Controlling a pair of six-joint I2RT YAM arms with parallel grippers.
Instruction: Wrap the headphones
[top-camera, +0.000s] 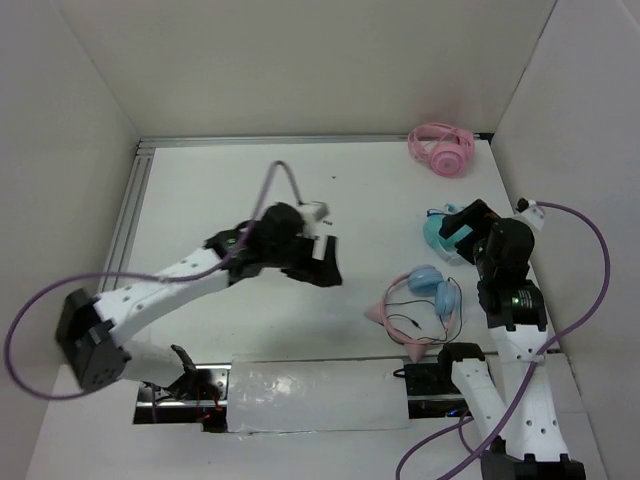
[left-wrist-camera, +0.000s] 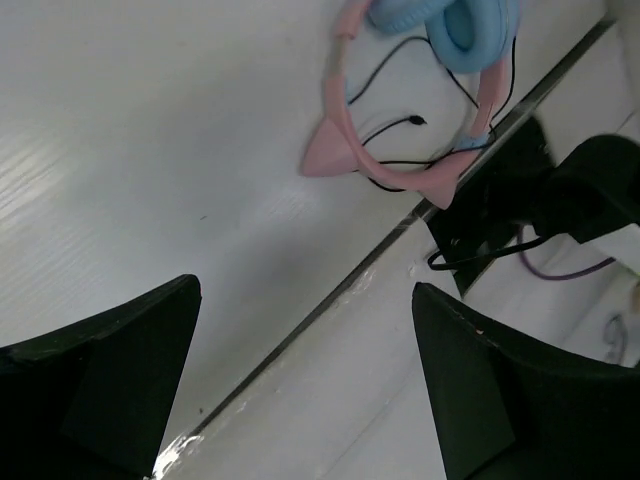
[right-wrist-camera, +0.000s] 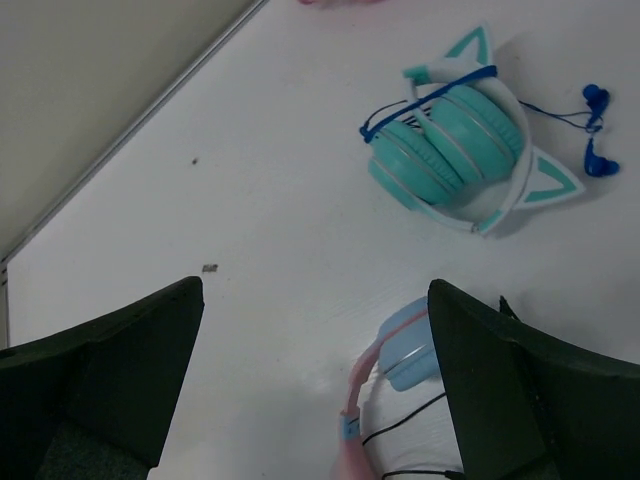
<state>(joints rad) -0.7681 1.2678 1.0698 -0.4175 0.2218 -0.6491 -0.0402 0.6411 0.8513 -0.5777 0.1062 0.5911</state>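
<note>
Your white tabletop (top-camera: 200, 200) sits boxed in by pale walls (top-camera: 300, 60). The headphones (top-camera: 425, 305) lie flat near its front edge, beside the right arm (top-camera: 512, 300), black cable loose. Jaws on both arms stand spread wide, empty.

Robotics lab test cell: a bare white counter (top-camera: 250, 190) stands boxed in on three sides by plain white panels (top-camera: 300, 60), with an aluminium rail (top-camera: 130, 215) running along its left and far edges. Two white-and-black robot arms, the left arm (top-camera: 170, 280) and the right arm (top-camera: 510, 340), are bolted side by side at the near edge, trailing looping purple cables (top-camera: 606, 265). Exposed wiring (top-camera: 185, 385) sits in the open by the left arm's base, next to a white sheet (top-camera: 320, 395) laid flat between the two mounts.
</note>
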